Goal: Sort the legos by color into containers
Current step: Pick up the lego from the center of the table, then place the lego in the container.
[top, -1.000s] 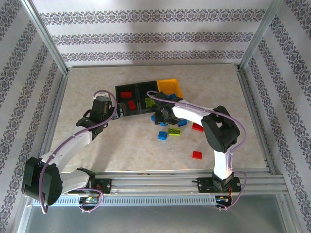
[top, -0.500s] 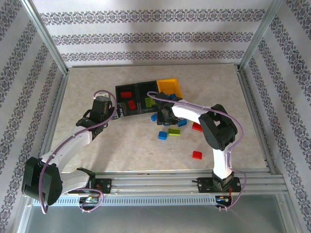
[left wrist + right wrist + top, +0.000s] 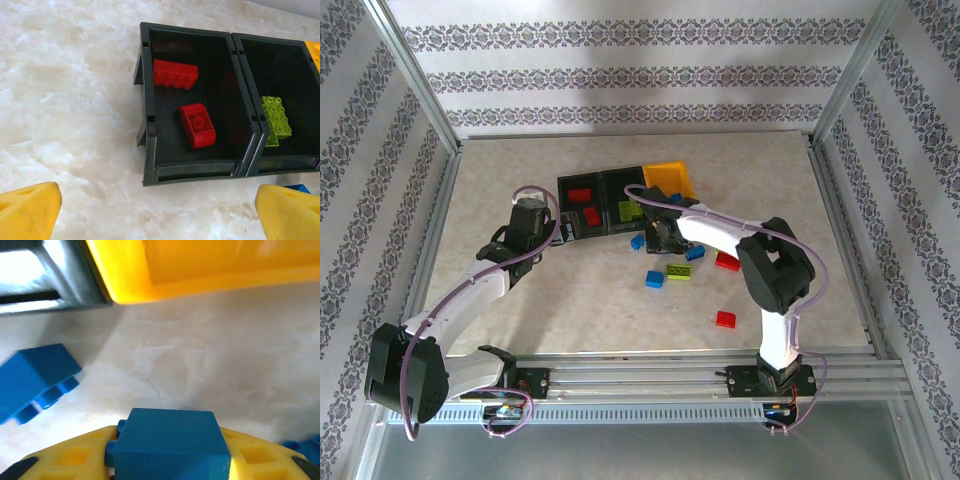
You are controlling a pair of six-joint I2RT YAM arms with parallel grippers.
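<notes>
The right gripper (image 3: 167, 460) pinches a blue lego (image 3: 169, 437) between its two yellow fingers (image 3: 65, 460), one finger against each side of the brick. Straight ahead of those fingers, across a strip of marbled table (image 3: 210, 355), rises the wall of the yellow-orange bin (image 3: 200, 265). Ahead and to their left is a corner of a black bin. A second blue lego (image 3: 35, 380) lies on the table left of the fingers, apart from them. From above, the right gripper (image 3: 658, 232) sits just on the near side of the bins. Behind its fingers, loose on the table, lie a third blue lego (image 3: 654, 279), a green lego (image 3: 678, 272) just beside it, a red lego (image 3: 726, 262) and, well apart, another red lego (image 3: 725, 319). The left gripper (image 3: 157, 217) has its yellow fingertips (image 3: 27, 210) spread wide over bare table. Ahead of them stands the leftmost black bin (image 3: 147, 125), holding a studded red brick (image 3: 175, 74) at its far end and a rounded red brick (image 3: 196, 125) nearer the fingers. The middle black bin (image 3: 280, 65), ahead of the right fingertip, holds a lime green brick (image 3: 275, 117) against its near left corner. A blue corner (image 3: 297, 188) shows on the table just beyond that fingertip.
</notes>
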